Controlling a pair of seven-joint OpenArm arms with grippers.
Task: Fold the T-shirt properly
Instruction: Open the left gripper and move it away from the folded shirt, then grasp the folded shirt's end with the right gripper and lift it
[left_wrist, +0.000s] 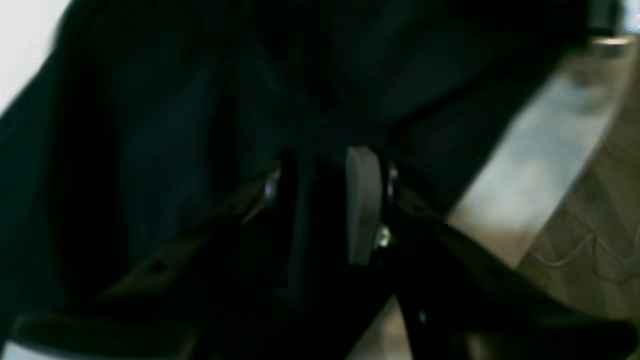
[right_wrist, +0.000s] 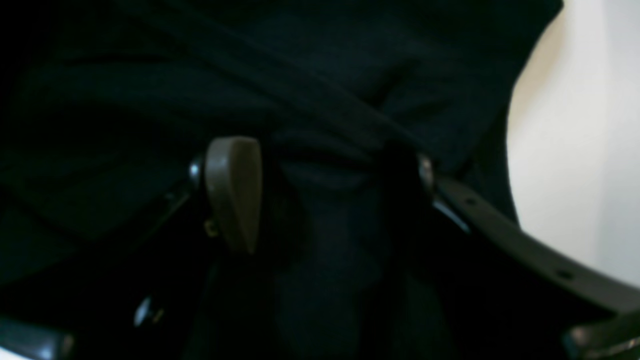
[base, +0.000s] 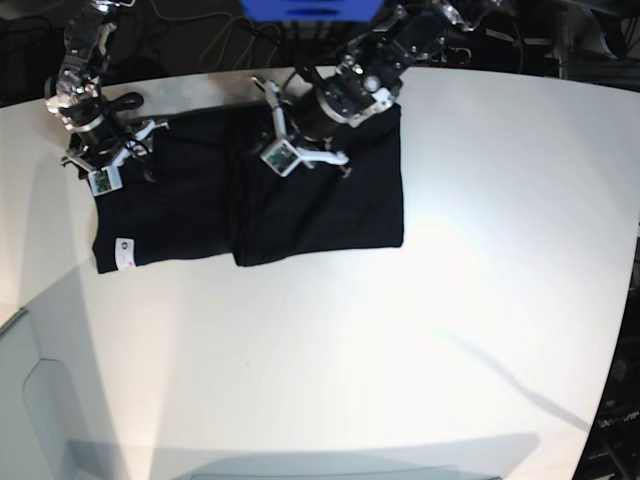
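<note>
The black T-shirt (base: 320, 200) lies on the white table (base: 400, 360), folded into a wide band, with a small white tag (base: 124, 246) at its front left corner. My left gripper (left_wrist: 320, 165) is raised over the middle of the shirt's far edge. Its jaws stand close together with black cloth between them, and the blur hides whether they pinch it. My right gripper (right_wrist: 317, 150) hovers above the shirt's far left corner, open wide, with nothing between its fingers. No print shows.
A blue object (base: 310, 8) and cables lie beyond the table's far edge. Dark equipment (base: 570, 40) stands at the back right. The table's curved edge runs along the right and far sides. Both arms reach in from the far side.
</note>
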